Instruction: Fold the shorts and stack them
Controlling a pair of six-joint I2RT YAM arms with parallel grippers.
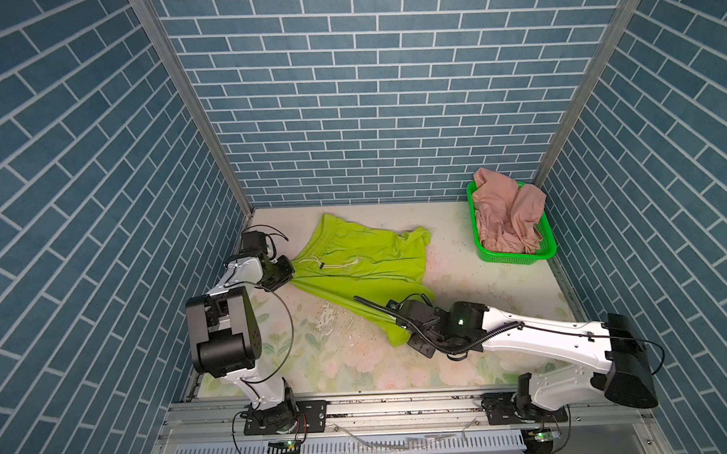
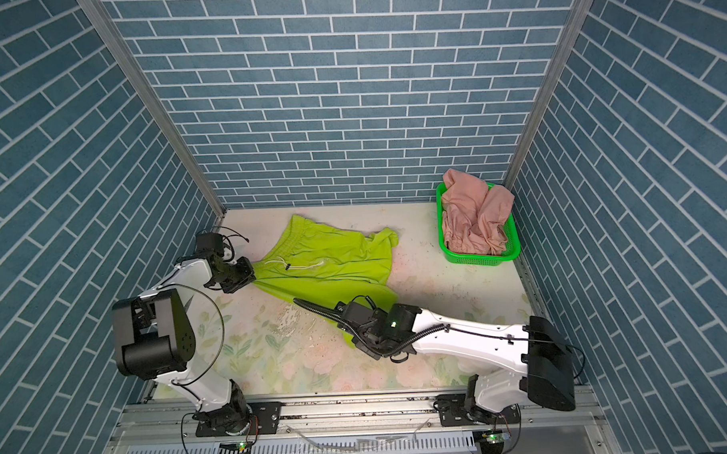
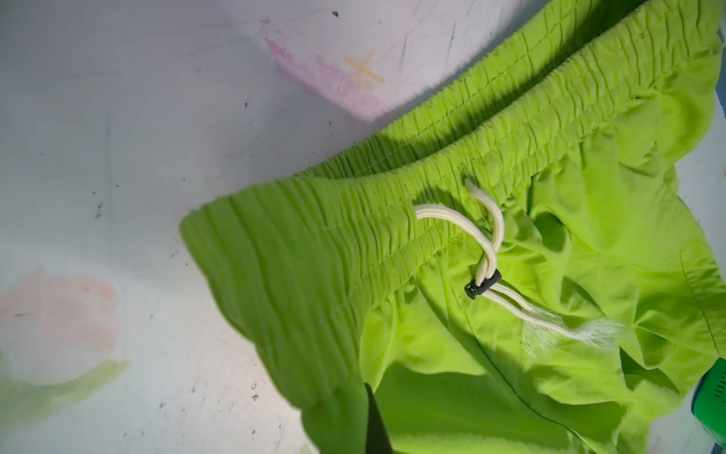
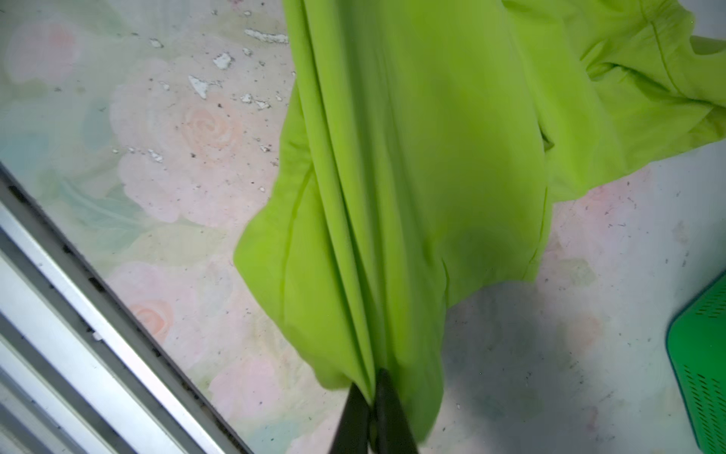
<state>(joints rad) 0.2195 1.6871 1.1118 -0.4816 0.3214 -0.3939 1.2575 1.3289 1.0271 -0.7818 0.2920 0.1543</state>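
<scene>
I am holding the left tool (image 1: 287,273) pinched shut on the waistband end of the lime-green shorts (image 1: 367,257), the right tool (image 4: 371,387) clamped on a leg hem, over the desk (image 1: 480,290); the pink shorts (image 1: 507,214) are lying in the basket (image 1: 517,259).

No words, brand names or numbers can be read anywhere. The only sign is a small yellow cross (image 3: 364,70) on the table (image 3: 118,157), right beside a pink smear (image 3: 314,78). The view there is fuzzy, so it may be just a stain and not a drawn sign.
</scene>
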